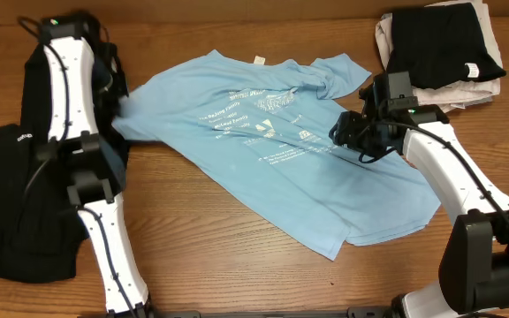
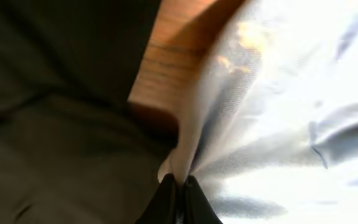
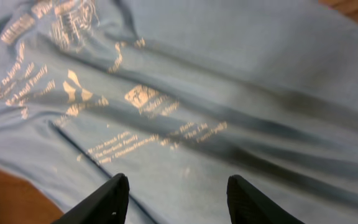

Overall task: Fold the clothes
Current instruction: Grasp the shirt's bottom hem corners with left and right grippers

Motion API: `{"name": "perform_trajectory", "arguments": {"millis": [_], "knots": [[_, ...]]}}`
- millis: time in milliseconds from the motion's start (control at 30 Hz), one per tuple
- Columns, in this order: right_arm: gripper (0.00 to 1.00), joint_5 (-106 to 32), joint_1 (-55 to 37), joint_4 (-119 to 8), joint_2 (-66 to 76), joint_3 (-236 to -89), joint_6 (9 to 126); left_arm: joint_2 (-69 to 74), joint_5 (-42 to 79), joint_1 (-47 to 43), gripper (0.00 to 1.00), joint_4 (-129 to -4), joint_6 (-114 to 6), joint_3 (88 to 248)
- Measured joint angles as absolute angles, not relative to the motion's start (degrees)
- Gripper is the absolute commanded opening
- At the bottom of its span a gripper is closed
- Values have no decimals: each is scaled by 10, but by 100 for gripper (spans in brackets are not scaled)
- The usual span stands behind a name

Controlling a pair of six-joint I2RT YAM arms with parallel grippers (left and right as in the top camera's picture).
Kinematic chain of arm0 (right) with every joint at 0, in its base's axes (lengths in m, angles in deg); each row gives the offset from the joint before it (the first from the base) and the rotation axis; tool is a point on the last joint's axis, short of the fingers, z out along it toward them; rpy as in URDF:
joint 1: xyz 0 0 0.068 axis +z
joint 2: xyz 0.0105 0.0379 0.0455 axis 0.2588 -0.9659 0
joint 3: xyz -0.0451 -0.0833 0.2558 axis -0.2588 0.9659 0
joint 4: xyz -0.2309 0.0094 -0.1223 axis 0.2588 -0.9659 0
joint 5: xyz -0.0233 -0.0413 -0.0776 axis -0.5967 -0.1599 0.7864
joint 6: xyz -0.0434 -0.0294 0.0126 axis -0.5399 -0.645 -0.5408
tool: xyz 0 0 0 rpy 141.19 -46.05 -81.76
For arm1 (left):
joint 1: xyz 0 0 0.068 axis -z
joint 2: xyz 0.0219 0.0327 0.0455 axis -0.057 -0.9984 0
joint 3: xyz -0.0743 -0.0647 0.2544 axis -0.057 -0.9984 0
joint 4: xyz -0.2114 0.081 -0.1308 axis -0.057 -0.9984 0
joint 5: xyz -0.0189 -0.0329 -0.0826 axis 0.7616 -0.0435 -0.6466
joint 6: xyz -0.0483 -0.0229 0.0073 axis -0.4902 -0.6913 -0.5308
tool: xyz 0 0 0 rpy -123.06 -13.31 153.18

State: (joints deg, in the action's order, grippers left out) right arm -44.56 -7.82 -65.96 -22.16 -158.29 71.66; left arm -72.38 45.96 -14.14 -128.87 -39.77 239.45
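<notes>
The light blue T-shirt (image 1: pixel 325 190) lies lettering-up across the middle of the worktop (image 1: pixel 219 265), running slantwise from the left side toward the near right corner. Its hem corner stops short of the near edge. The left fingers (image 2: pixel 166 202) are closed tight on a pinch of the shirt's left edge, and the cloth fans out from that grip in taut folds. Just beside that grip, a black garment (image 1: pixel 11 203) covers the left edge of the worktop under the left arm (image 1: pixel 69 88), so there is little bare wood on that side. The right fingers (image 3: pixel 112 200) stand apart, holding nothing, and hang above the print on the right half of the shirt. They do not touch the cloth. In the far right corner sits a stack of 2 folded pieces, black on top (image 1: pixel 440 40) and a pale one (image 1: pixel 480 88) beneath. It is close to the shirt's bunched right sleeve but apart from it. Bare wood shows along the near edge between the 2 arm bases, and in a narrower strip along the far edge.
</notes>
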Motion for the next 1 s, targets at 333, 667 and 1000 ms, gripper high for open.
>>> {"name": "perform_trajectory", "arguments": {"millis": [333,667,1000], "knots": [[55,-453,-78,-766,-220,-1583,722,-504,467,-130,4,-1289,-396,2396],[55,-463,34,-870,-209,-1568,726,-496,479,-122,4,-1290,-396,2335],[55,-429,240,-867,-209,-1507,869,-500,486,-122,4,-1271,-396,2297]]}}
